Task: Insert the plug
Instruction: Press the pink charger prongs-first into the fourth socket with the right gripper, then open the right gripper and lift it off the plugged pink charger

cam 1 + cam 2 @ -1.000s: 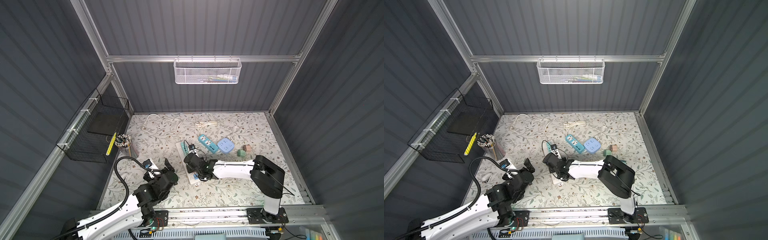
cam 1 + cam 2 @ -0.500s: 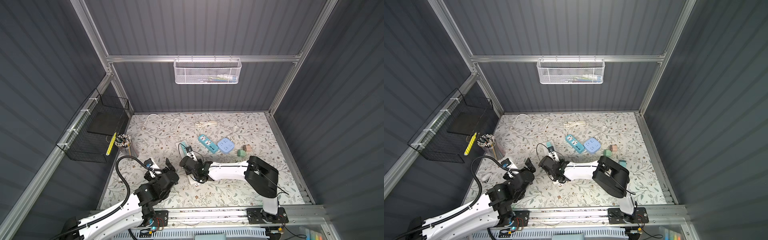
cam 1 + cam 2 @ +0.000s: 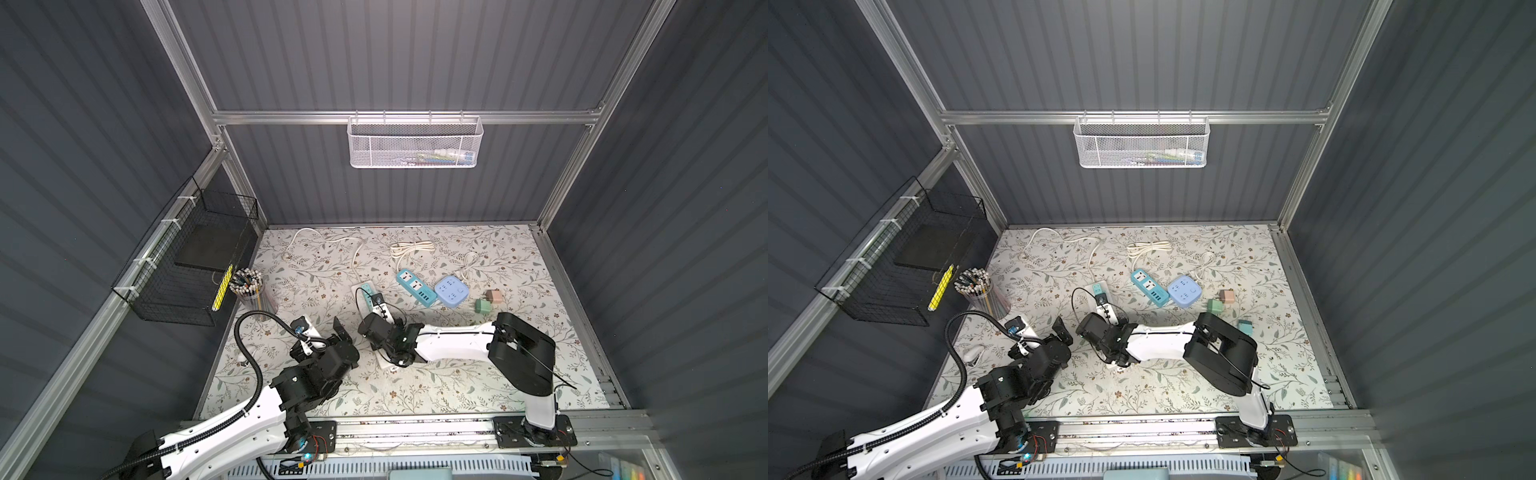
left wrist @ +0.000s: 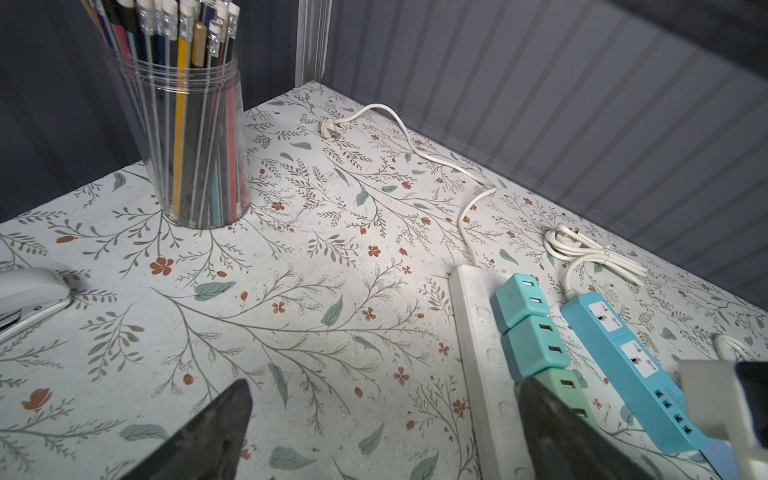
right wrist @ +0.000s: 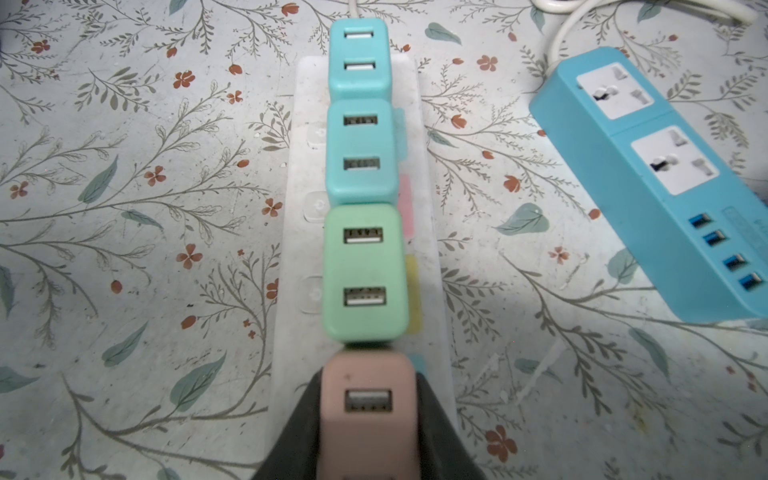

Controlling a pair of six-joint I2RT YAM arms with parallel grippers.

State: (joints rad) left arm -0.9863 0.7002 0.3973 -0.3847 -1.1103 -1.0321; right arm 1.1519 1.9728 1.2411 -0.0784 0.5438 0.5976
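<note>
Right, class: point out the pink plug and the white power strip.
pink plug (image 5: 368, 432): right wrist view, top face.
white power strip (image 5: 301, 253): right wrist view, bare top face.

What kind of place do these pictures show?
Probably a robot test booth staged as a desk. Grey ribbed walls on an aluminium frame enclose a floral tabletop; a left arm and a right arm stand on a front rail; a pencil cup and blue power strip are the props.

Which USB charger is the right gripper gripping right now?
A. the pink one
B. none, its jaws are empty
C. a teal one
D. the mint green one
A: in the right wrist view the right gripper clamps the pink USB charger between its fingers, last in the row on the white power strip.
</note>
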